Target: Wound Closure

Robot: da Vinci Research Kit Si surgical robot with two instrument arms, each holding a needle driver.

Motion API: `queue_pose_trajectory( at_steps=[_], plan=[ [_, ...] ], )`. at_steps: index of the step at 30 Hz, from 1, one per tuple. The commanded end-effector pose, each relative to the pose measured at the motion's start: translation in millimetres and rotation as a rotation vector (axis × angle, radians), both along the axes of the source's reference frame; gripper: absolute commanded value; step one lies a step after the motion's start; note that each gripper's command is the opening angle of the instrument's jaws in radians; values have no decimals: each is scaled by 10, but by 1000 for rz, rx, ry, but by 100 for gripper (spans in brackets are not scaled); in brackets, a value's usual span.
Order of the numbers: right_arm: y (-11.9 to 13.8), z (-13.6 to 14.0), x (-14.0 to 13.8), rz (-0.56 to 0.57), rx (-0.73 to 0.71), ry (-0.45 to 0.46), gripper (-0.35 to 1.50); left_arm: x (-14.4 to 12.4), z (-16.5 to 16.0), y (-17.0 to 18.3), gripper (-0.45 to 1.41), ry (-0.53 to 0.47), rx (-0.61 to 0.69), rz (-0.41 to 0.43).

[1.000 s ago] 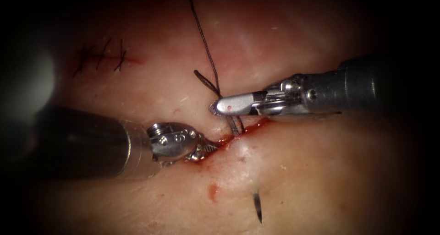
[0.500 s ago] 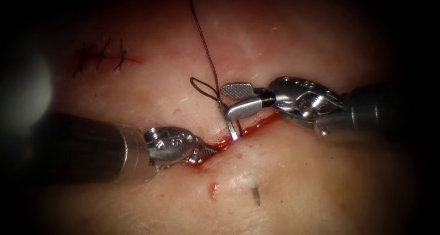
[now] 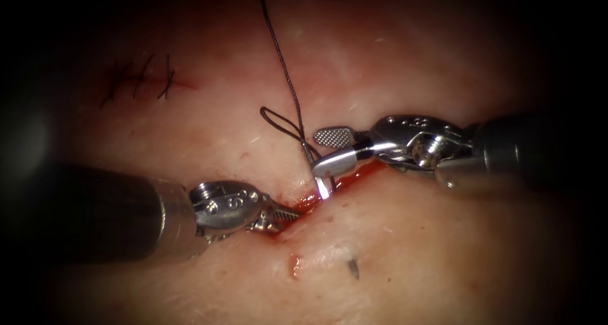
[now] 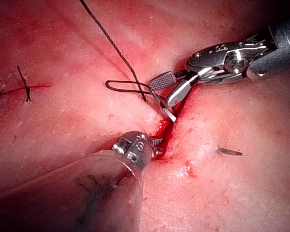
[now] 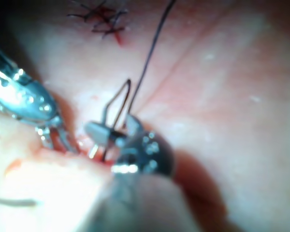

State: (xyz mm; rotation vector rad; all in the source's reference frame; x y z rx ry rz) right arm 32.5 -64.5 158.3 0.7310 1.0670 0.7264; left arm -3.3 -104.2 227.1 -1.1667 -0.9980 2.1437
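The tissue has a cut lined with red fluid. The curved needle is in the tissue: its rear part stands out of the cut and its tip pokes out of the skin below and to the right of the cut. My right tool is open, its jaws straddling the needle's rear end where the thread joins, holding nothing. The dark thread runs up from there with a small loop. My left tool has its jaws slightly open in the cut's left end, holding nothing.
A finished row of dark stitches lies at the upper left. A spot of red fluid marks the skin beside the needle tip. The left shaft lies low across the left side, the right shaft across the right.
My right tool let go of the needle's rear end, opened and turned its wrist. The needle tip sticks out less than before. My left tool slid slightly down and left.
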Motion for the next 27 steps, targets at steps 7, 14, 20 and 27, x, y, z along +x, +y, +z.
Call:
queue_pose_trajectory(
  at_steps=[7, 14, 20, 27],
  plan=[
    [3, -3, 19, -22, 40, 2, 103, -8, 4, -12, 47, -1, 4, -1],
    [-1, -14, 30, -54, 50, 17, 93, -8, 4, -13, 47, -1, 4, -1],
    [-9, -7, 31, -103, 57, 33, 39, -8, 4, -13, 47, -1, 4, -1],
    [-8, -8, 29, -137, 72, 48, -35, -8, 4, -12, 47, -2, 4, 0]
  ],
)
